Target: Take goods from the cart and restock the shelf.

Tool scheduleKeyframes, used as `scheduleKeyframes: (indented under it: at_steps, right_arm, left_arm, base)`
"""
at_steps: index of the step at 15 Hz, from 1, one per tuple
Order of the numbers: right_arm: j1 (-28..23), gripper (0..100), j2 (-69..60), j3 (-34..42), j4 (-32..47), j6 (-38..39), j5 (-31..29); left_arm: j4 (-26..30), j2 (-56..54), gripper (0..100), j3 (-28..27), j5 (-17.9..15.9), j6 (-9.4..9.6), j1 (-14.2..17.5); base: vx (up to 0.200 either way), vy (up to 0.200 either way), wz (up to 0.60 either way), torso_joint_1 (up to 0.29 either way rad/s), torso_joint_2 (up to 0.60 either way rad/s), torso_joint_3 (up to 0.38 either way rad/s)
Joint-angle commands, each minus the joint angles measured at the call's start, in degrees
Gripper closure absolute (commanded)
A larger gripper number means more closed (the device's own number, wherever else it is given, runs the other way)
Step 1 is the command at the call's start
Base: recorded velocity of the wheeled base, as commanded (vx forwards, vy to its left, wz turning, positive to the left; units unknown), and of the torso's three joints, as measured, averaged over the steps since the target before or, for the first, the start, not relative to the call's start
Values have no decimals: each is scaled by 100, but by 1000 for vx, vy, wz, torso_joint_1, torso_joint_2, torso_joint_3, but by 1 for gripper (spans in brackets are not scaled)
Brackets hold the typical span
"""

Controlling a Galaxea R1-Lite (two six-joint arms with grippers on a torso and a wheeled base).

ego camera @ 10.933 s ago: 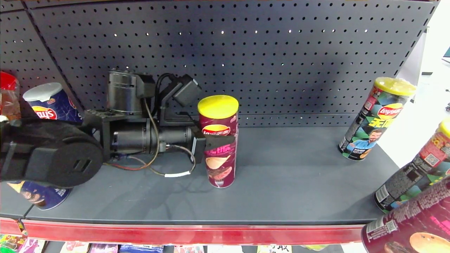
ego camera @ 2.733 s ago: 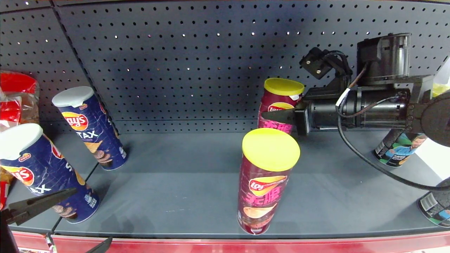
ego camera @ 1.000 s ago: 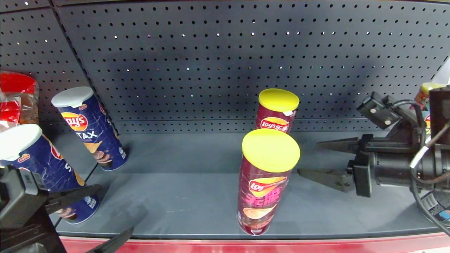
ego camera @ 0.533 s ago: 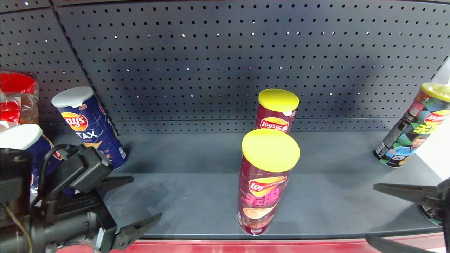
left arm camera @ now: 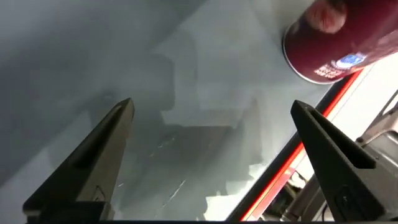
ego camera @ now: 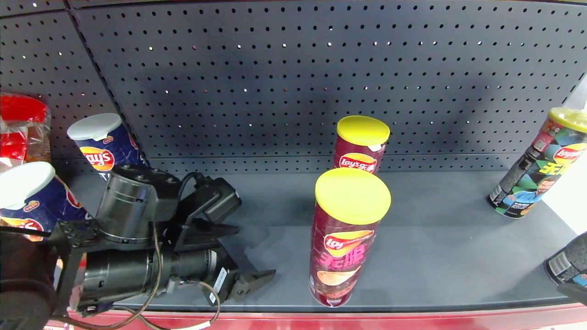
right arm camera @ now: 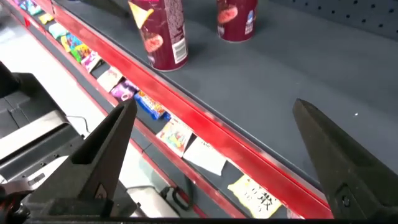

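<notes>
Two maroon chip cans with yellow lids stand upright on the grey shelf (ego camera: pixel 440 238), the front can (ego camera: pixel 345 247) near the red edge and the back can (ego camera: pixel 361 146) by the pegboard. My left gripper (ego camera: pixel 256 251) lies low over the shelf, left of the front can and apart from it, open and holding nothing. In the left wrist view its fingers (left arm camera: pixel 93 168) spread wide over bare shelf, with the front can's base (left arm camera: pixel 333 46) beyond them. My right gripper (right arm camera: pixel 217 155) is open and holds nothing, out in front of the shelf's red edge (right arm camera: pixel 186 106); both maroon cans (right arm camera: pixel 163 31) stand beyond it.
Two blue cans (ego camera: pixel 103 146) stand at the left of the shelf beside a red packet (ego camera: pixel 18 123). A green-and-black can (ego camera: pixel 536 169) stands at the right, another (ego camera: pixel 568 263) at the right front corner. Packets (right arm camera: pixel 149 106) fill the lower shelf. Open shelf lies between the cans.
My left arm has swung in over the shelf toward the front maroon can, its gripper still open. My right gripper, after letting go of the back can, has withdrawn right and down.
</notes>
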Motion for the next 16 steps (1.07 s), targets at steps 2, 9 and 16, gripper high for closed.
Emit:
scheduleKeyframes:
  at_steps: [2,9,16]
  right_arm:
    - [-4,0,-103,9,1,-6,1]
    - [-4,0,-129,0,1,-6,1]
    - [-48,0,-120,-8,-8,12,-8]
  left_arm:
    - [-13,275,0,-55,1,15,-78]
    - [-4,864,0,-776,19,6,-289]
    - [5,996,0,-917,-7,15,-456]
  base:
    - [0,0,0,0,0,0]
    - [0,0,0,0,0,0]
    - [0,0,0,0,0,0]
